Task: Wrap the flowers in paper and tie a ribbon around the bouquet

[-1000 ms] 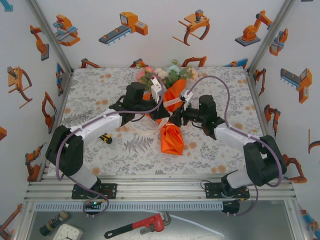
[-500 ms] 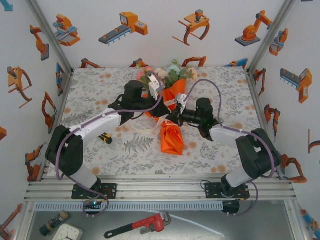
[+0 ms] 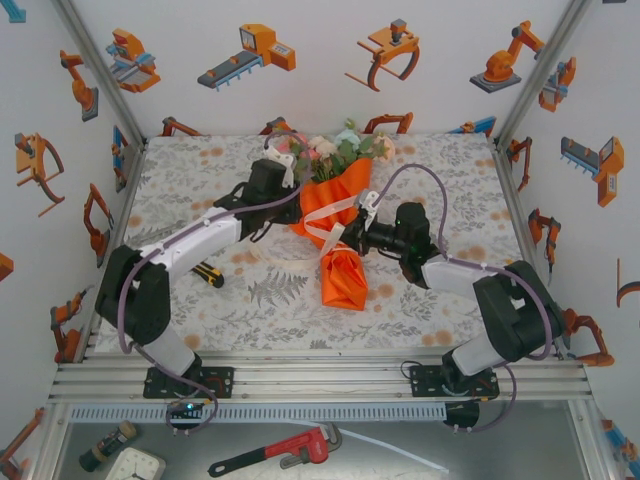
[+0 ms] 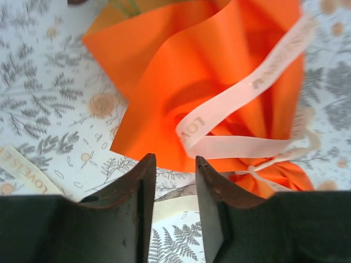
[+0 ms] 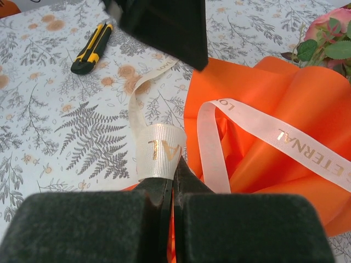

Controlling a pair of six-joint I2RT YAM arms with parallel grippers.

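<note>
Robot lab test cell. Left arm (image 3: 190, 240) and right arm (image 3: 465, 272) bolted to an aluminium rail (image 3: 320, 383) at the table's near edge. White walls (image 3: 320, 100) dotted with orange robot stickers (image 3: 255, 52). Metal posts (image 3: 97, 65) in the corners. Floral tablecloth (image 3: 190, 190) as work surface. Pipe wrench (image 3: 285, 450) on the bench (image 3: 500, 440) below.

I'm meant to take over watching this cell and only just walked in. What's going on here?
Two robot arms are working on a bouquet lying on the table. The flowers sit in a cone of orange paper, cinched with a cream ribbon. The right gripper is shut on a loop of that ribbon. The left gripper is open with nothing between its jaws, just off the paper's edge.
</note>
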